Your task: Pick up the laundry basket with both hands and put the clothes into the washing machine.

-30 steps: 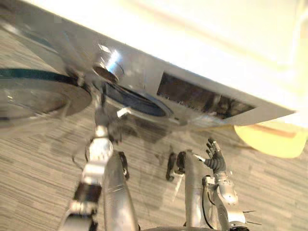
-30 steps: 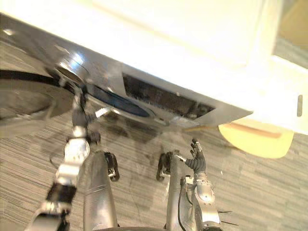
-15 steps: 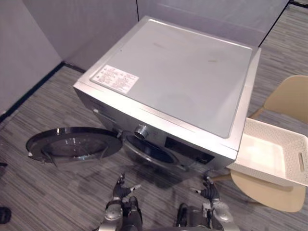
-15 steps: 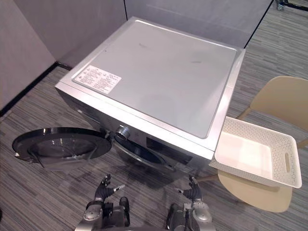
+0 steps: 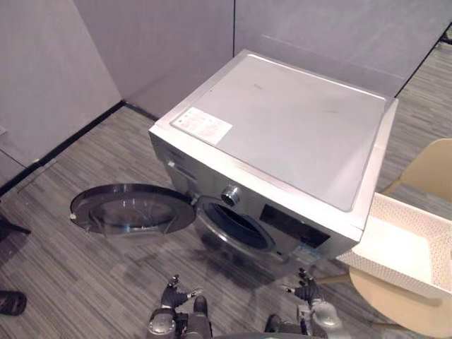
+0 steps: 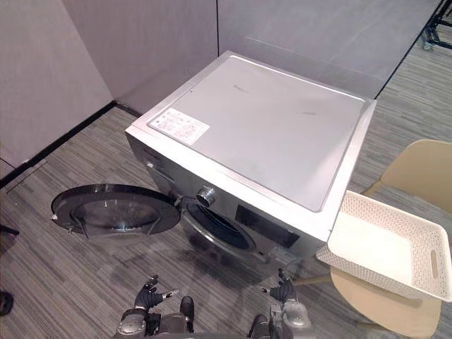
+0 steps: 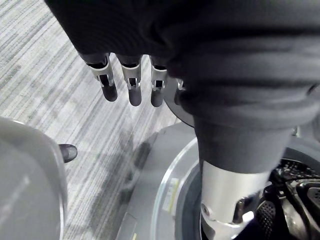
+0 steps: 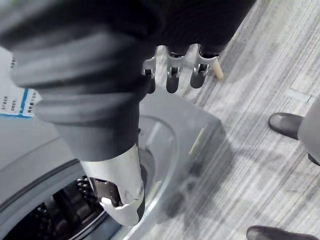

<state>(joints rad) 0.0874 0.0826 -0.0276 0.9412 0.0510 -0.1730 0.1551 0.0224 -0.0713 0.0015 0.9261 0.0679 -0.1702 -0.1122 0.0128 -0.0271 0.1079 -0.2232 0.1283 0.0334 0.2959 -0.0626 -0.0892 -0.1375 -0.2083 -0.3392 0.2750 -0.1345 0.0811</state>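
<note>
The white laundry basket (image 6: 371,244) sits on a tan chair (image 6: 417,169) just beside the washing machine (image 5: 282,134), on its right side. We think the step now is to shut the washing machine's door.

Both hands hang low in front of the washing machine, well apart from the basket. The left robot hand (image 7: 130,85) has loose, straight fingers and holds nothing. The right robot hand (image 8: 172,75) is the same.

To do this well, we should turn to the door and put one hand on its edge. Then we swing it round and push it flat, so it shuts. No clothes lie in the basket.

The round door (image 5: 131,210) hangs wide open to the left of the washing machine, so the hole (image 5: 236,226) is free. We could bump that door. A person's dark shoe (image 5: 8,302) is on the floor, far left of the washing machine.
</note>
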